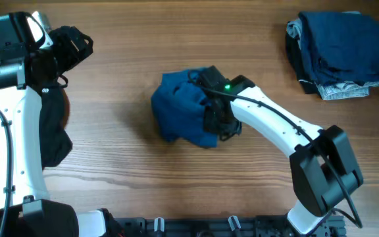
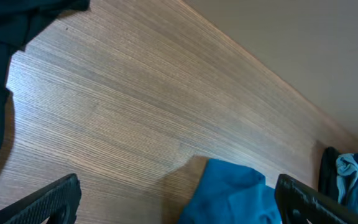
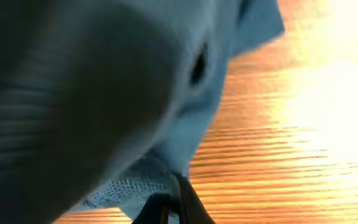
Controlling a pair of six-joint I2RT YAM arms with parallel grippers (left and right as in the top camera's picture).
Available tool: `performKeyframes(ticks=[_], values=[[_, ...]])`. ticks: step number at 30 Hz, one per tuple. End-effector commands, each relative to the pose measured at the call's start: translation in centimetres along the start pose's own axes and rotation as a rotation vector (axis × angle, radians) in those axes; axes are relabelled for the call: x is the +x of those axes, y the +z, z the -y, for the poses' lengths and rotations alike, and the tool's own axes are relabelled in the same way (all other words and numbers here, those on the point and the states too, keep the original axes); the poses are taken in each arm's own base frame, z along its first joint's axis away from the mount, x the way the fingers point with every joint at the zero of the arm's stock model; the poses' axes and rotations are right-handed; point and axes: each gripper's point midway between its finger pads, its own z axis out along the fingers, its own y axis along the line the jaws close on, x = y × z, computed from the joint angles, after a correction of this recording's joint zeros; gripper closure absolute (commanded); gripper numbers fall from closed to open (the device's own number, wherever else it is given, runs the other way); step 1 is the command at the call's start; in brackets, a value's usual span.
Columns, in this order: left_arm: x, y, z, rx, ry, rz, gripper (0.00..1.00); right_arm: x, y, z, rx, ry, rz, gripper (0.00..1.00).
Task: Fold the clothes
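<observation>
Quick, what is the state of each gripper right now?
Left gripper: open, holding nothing.
Right gripper: closed on the blue garment.

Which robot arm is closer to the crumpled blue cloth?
Right. The right gripper presses into the crumpled blue cloth; the left gripper hangs far away, not touching it.

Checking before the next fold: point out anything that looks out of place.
The blue garment at the centre of the table is a crumpled heap, not flat, with the right pincer pinching into it. A dark garment lies bunched at the left edge.
</observation>
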Motion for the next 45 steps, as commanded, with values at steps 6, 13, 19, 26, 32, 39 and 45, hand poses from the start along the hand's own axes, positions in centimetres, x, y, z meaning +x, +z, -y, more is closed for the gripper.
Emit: performKeyframes(ticks=[6,13,19,26,32,39,45], values=[[0.0,0.1,-0.2,-0.002,0.020,-0.002,0.00,-1.3,-3.8,-0.7,-0.109,-0.067,0.082,0.83],[0.0,0.1,-0.2,-0.003,0.020,-0.001,0.00,-7.9,-16.1,-1.1,-0.291,-0.339,0.546,0.01],[-0.1,0.1,-0.4,-0.017,0.019,0.004,0.00,-12.6,-7.0,-0.6,-0.518,-0.585,0.366,0.00],[-0.1,0.1,-0.5,-0.017,0.019,0.003,0.00,-10.5,0.1,-0.4,-0.732,-0.502,0.088,0.01],[-0.1,0.1,-0.4,-0.017,0.019,0.004,0.00,-8.9,2.4,-0.8,-0.781,-0.478,-0.012,0.30],[-0.1,0.1,-0.4,-0.017,0.019,0.004,0.00,-12.2,-2.6,-2.8,-0.878,-0.438,0.138,0.96],[-0.1,0.1,-0.4,-0.017,0.019,0.004,0.00,-14.8,-19.0,-3.1,-0.824,-0.498,0.567,0.96]])
